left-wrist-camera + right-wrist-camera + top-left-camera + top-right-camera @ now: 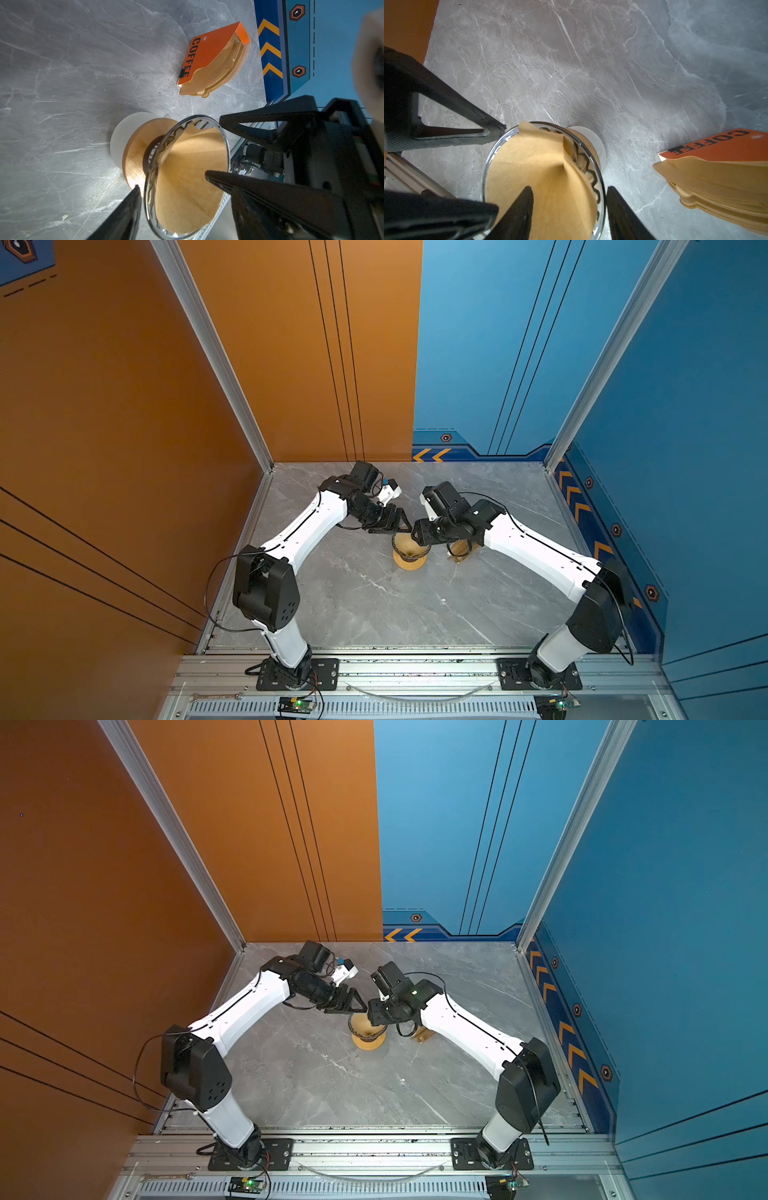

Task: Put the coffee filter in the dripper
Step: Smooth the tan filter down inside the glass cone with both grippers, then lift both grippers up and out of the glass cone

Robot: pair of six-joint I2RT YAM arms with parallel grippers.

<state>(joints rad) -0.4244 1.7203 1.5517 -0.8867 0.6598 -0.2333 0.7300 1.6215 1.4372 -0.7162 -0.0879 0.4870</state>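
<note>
Grey marble desk (374, 605), enclosed by an orange wall (124, 406) on the left and a blue wall (685, 406) on the right.

Dripper (152, 176): clear-walled cone with dark spiral ribs. It stands upright on a wooden ring (135, 158) near the desk centre.

Coffee filter (187, 176): sits inside the dripper with its cone open. Its tab (527, 127) projects above the rim. A strip of ribbed wall shows beside its folded seam.

Left claw (213, 146): reaches in from the left with its jaws apart. One fingertip is over the filter and the other just outside the rim. It grips nothing.

Right claw (570, 187): reaches in from the right with its jaws apart, straddling the rim. One finger is inside the filter and the other outside the glass. It is not clamped.

Filter packet (212, 62), with an orange COFFEE card: lies on the desk, near the dripper on its right.
</note>
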